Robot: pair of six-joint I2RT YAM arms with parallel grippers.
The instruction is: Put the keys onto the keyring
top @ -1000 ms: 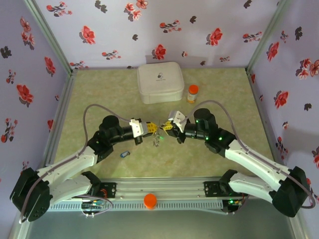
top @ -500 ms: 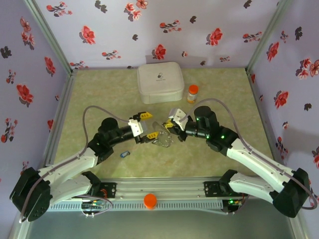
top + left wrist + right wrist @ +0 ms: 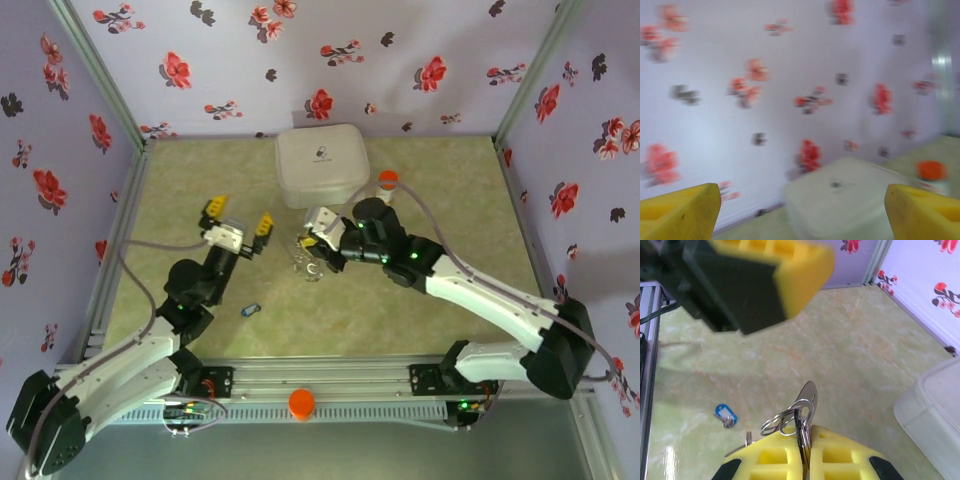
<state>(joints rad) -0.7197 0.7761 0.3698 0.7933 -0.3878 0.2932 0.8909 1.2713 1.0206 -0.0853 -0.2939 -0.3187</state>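
- right gripper [image 3: 802, 442] is clamping shut on the keyring [image 3: 782, 422], a key [image 3: 808, 390] poking past the pads, over the middle of the tabletop [image 3: 200, 170], just in front of the white case [image 3: 321, 165]
- left gripper [image 3: 238, 217] is hanging wide open and empty, apart to its left
- blue-tagged key [image 3: 250, 310] is lying toward the near edge, well apart from both

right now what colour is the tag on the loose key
The tag is blue, clearest in the right wrist view.

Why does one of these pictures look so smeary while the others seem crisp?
Left wrist view: smeared throughout, wall flowers streaked, white case and orange-capped bottle soft. Right wrist view: keys pinched in the right pincer are sharp, with a bright glint on the metal. Top view: even light, crisp.
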